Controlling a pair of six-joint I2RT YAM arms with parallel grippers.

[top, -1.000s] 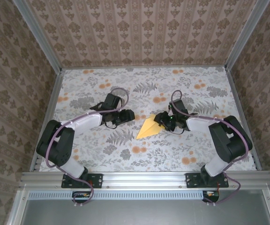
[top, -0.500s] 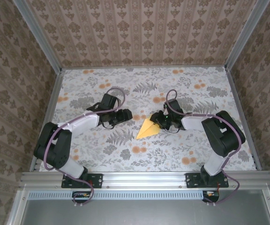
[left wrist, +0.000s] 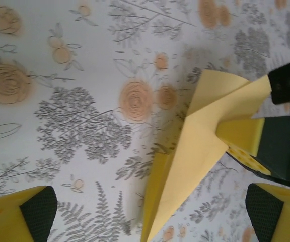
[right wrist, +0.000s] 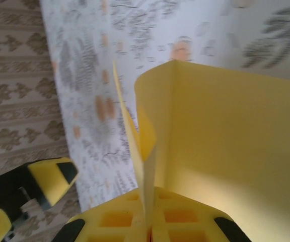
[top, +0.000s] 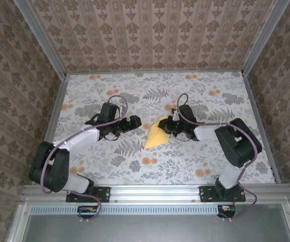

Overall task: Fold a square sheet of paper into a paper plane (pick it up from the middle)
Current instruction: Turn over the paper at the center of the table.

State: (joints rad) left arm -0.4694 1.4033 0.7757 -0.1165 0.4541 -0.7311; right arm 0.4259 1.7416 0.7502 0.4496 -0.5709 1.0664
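Obs: right claw (top: pixel 168 125) is clamped shut on the rear fold of the paper plane (top: pixel 156 135), keeping its crease pinched. The plane sits mid-bench (top: pixel 210 161), nose toward the near edge. The left claw (top: pixel 131 123) is spread wide, near the paper but not touching it (probably leaving room).

Top external: high, behind arm bases (top: pixel 87 193), tilted down and forward. Far off. Bases at bottom edge, table (top: pixel 110 161) mid-frame, patterned wall (top: pixel 155 35) across top. Left gripper (top: pixel 133 122), paper plane (top: pixel 156 136) and right gripper (top: pixel 168 125) near centre.

Left wrist: close above table, facing down at a slant, own fingertips (left wrist: pixel 37 212) in lower corners.

Right wrist: very close, looking out past own fingers (right wrist: pixel 115 222) at bottom edge, table and wall beyond.

Shared: paper plane in all three. Left wrist catches right gripper at right edge. Right wrist catches left gripper at lower left.
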